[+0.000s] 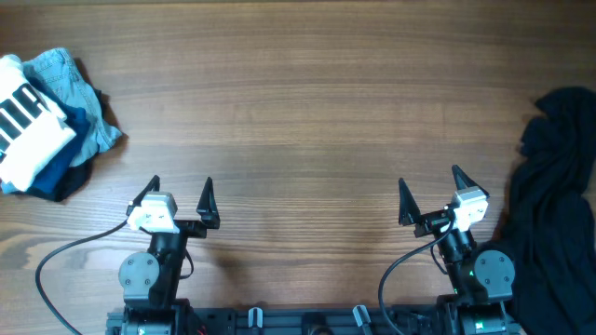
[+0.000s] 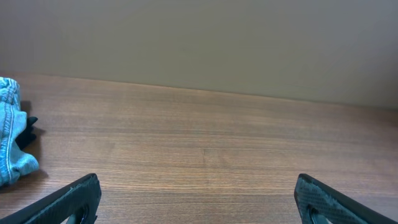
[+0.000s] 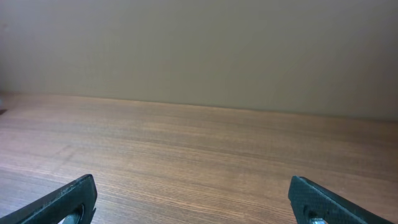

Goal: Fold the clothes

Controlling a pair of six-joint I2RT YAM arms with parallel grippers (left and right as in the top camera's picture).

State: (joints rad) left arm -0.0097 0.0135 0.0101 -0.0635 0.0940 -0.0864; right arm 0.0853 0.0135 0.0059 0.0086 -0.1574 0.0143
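Two sets of fingers spread, holding nothing: garment pile [image 1: 42,121] ahead-left of left gripper [image 1: 180,184], black shirt [image 1: 551,233] just right of right gripper [image 1: 429,179], open table [image 1: 307,112] between.

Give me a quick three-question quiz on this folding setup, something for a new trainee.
1. True or false: the black shirt lies crumpled at the right side of the table, not yet spread out.
2. Pick one. The left gripper and right gripper are: A) both open and empty; B) both shut; C) one open, one holding the shirt.
3. Short answer: which gripper is nearer the shirt?

Key: 1 true. 2 A. 3 the right gripper.
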